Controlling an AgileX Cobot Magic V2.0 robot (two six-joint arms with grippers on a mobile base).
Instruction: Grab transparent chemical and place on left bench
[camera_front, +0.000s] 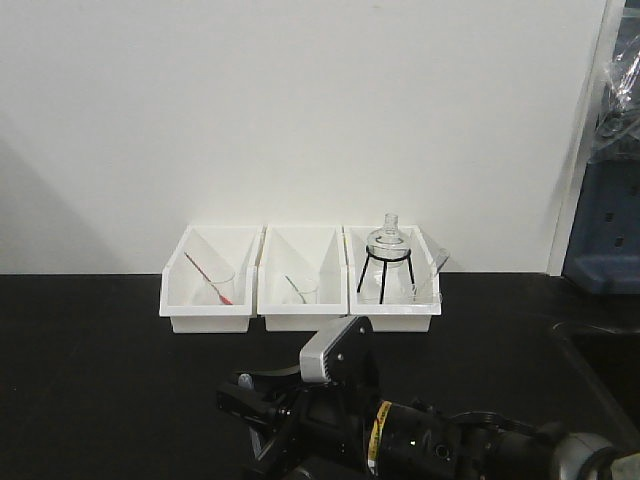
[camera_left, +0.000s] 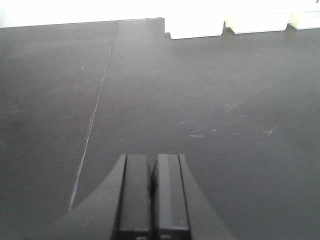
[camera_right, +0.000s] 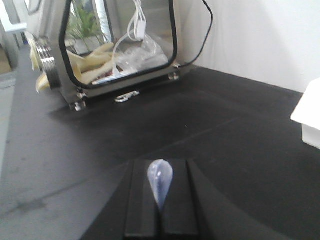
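Observation:
In the right wrist view my right gripper (camera_right: 160, 167) is shut on a pale bluish-white dropper bulb (camera_right: 160, 184), which pokes up between the two black fingers. No glass of the transparent chemical's beaker shows there. My left gripper (camera_left: 152, 159) is shut with nothing in it, low over the left bench (camera_left: 210, 100), a matte black worktop. In the front view the left bench (camera_front: 90, 380) runs along a white wall and carries three white bins.
The left bin (camera_front: 205, 318) holds a beaker with a red stick (camera_front: 208, 280). The middle bin (camera_front: 300, 318) holds a small beaker (camera_front: 300, 290), and the right bin (camera_front: 395, 322) a round flask on a black tripod (camera_front: 386, 255). A black arm (camera_front: 400, 440) fills the bottom. A glass-fronted box (camera_right: 115, 45) stands on the bench.

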